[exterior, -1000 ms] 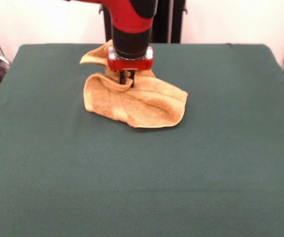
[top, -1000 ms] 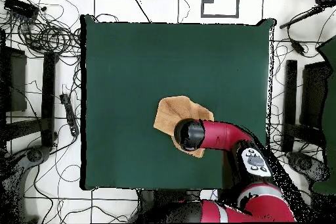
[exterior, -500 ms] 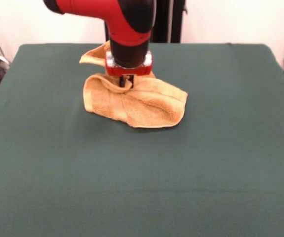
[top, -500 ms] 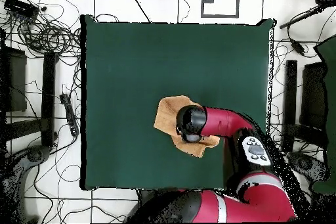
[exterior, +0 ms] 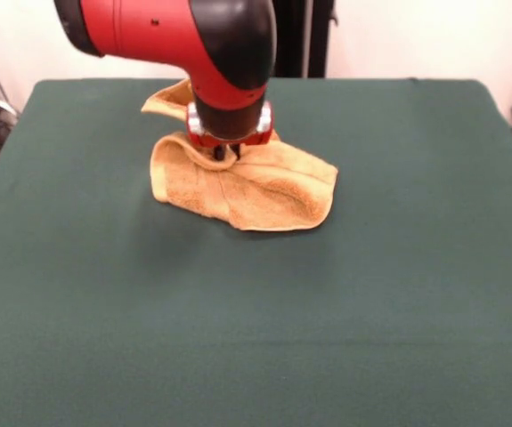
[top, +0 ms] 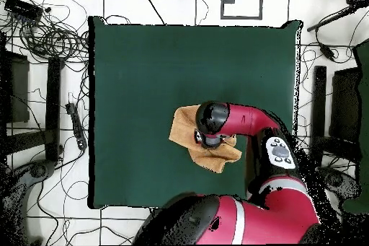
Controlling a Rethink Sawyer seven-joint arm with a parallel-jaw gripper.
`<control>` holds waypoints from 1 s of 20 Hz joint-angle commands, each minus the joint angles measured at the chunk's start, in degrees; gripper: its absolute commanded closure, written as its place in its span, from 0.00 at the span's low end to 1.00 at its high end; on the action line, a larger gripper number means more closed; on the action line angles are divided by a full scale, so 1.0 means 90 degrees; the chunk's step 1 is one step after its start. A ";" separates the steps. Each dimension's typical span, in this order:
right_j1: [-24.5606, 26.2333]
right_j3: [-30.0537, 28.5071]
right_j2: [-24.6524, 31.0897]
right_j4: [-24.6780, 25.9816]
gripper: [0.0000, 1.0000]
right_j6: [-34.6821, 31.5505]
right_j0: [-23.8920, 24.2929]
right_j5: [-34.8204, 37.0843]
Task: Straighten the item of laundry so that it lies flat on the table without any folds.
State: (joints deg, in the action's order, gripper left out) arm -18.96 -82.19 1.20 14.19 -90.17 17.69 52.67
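Crumpled golden-orange terry-cloth towel (exterior: pixel 242 182) on the dark green cloth-covered table (exterior: pixel 256 329), towards its far side — directly beneath the black gripper (exterior: pixel 224 153), tips at 1 raised fold; finger opening indiscernible.

1. The towel (exterior: pixel 242 187) lies on the table (exterior: pixel 256 338), nearer its far edge than its near edge.
2. The gripper (exterior: pixel 223 153) stands on the towel's rear part, before a raised rear fold.
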 commanded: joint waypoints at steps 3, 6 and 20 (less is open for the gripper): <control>0.0856 0.1885 0.0805 0.0013 1.00 -0.0561 -0.0143 -0.1705; 0.0803 0.1976 0.0778 0.0015 1.00 -0.0592 -0.0174 -0.1446; 0.0159 0.1514 0.0644 0.0290 1.00 -0.0322 -0.0176 -0.1069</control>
State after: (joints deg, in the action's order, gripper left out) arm -16.56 -76.51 1.28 14.36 -90.17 17.10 60.11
